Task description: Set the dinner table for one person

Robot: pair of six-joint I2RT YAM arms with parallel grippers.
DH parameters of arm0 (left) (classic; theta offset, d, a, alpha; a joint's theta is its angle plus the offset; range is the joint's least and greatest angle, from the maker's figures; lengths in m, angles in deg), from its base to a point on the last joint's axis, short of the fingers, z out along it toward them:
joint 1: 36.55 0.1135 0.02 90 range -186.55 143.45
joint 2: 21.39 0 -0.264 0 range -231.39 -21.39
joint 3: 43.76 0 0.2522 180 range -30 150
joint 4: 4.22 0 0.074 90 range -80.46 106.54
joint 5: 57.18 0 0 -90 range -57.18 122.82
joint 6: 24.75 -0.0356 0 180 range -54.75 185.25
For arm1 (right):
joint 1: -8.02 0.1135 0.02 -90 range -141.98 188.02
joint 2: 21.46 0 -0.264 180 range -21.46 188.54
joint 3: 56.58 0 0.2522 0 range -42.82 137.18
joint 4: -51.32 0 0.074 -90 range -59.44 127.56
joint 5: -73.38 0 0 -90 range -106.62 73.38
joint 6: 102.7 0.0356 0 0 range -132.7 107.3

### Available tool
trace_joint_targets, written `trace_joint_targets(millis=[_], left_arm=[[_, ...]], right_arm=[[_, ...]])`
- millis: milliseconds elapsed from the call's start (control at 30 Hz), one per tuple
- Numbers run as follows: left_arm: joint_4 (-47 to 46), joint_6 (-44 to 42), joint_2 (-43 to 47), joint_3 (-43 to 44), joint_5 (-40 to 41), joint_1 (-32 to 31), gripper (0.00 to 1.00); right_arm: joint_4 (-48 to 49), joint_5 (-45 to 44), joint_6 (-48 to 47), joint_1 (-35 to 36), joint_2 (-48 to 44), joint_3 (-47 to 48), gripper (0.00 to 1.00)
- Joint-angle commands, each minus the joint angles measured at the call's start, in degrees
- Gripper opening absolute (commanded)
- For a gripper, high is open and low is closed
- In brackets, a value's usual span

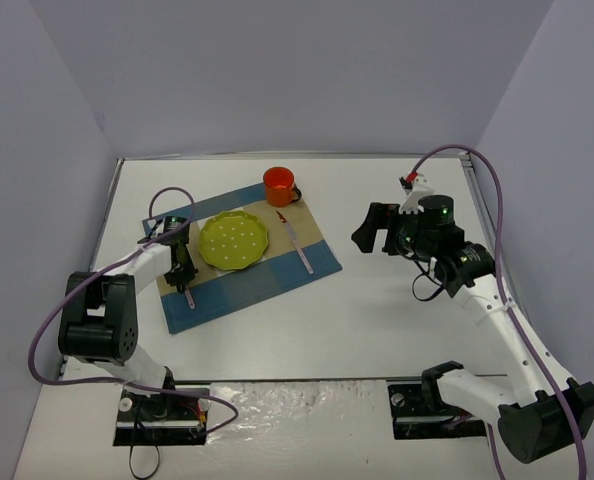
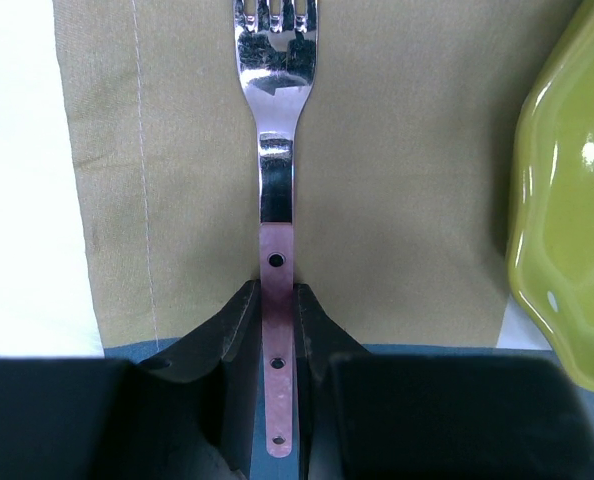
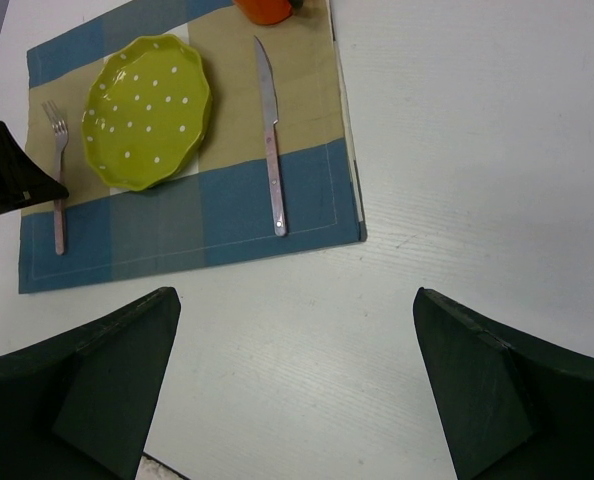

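Observation:
The fork (image 2: 275,150) lies flat on the blue-and-tan checked placemat (image 2: 397,150), left of the green dotted plate (image 2: 567,220). My left gripper (image 2: 277,290) is shut on the fork's pinkish handle, low on the mat. In the top view the left gripper (image 1: 182,272) sits over the fork (image 1: 190,298) beside the plate (image 1: 233,241). A knife (image 1: 299,248) lies right of the plate and an orange cup (image 1: 279,186) stands at the mat's far corner. My right gripper (image 1: 374,228) is open and empty above the white dinner table (image 1: 397,330).
The right wrist view shows the placemat (image 3: 227,200) with plate (image 3: 147,110), knife (image 3: 271,140) and fork (image 3: 57,190), and bare tabletop (image 3: 457,150) under the right gripper (image 3: 292,300). Grey walls enclose the table on three sides.

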Motion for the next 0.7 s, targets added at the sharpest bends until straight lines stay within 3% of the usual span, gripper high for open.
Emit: trace_joint_targets(millis=[0, 233, 400, 667], left_arm=[[5.22, -0.58, 1.5, -1.2, -0.6, -1.08, 0.04], [7.33, 1.0, 3.09, -0.2, 1.08, -1.09, 0.3], [11.78, 1.99, 9.11, 2.92, 0.82, -1.09, 0.56], [24.94, -2.78, 29.01, 16.51, 3.83, -1.01, 0.91]], right_arm=[[2.17, 0.07, -0.73, -0.36, -1.64, 0.06, 1.0], [2.17, -0.1, -0.64, -0.36, -1.9, 0.23, 1.0], [2.17, -1.85, -1.79, -0.36, -2.9, 0.74, 1.0], [1.91, -12.55, -5.34, -0.44, -8.58, 4.33, 1.0]])
